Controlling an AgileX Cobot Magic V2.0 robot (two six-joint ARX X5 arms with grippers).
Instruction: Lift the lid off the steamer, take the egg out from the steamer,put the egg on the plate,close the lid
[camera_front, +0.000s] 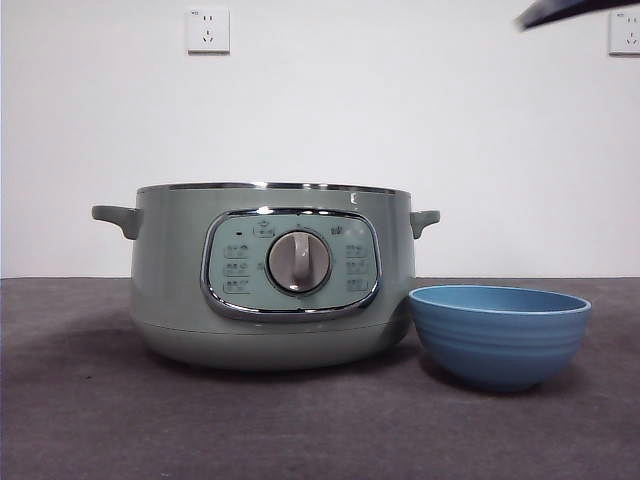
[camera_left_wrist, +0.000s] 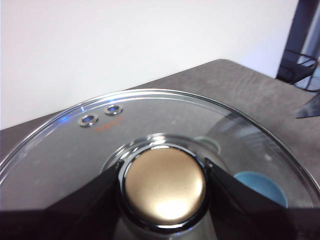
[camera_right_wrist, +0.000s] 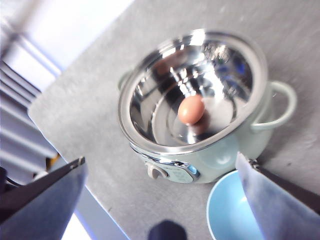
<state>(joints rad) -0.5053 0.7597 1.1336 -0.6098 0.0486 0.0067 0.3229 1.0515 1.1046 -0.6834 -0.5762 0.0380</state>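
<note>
The steamer (camera_front: 270, 275) sits on the dark grey table (camera_front: 90, 420) with its top open, its chrome-framed control panel (camera_front: 291, 263) and dial (camera_front: 298, 262) facing the low camera, and the blue bowl-shaped plate (camera_front: 500, 335) stands just beside it on the panel's right. The lid (camera_left_wrist: 150, 130) is off the pot and up in the air: the left gripper (camera_left_wrist: 164, 180) has its two black jaws pinched on either side of the lid's round knob (camera_left_wrist: 164, 184), which looks gold-toned under the wrist camera, and the glass dome with its two small vent rings spreads out beyond the jaws. Through the glass the blue plate shows faintly below. The right gripper (camera_right_wrist: 165, 200) hangs high over the open steamer with its jaws spread wide and nothing between them. Inside the shiny steel bowl of the steamer, the brown egg (camera_right_wrist: 191, 109) lies near the middle.
</note>
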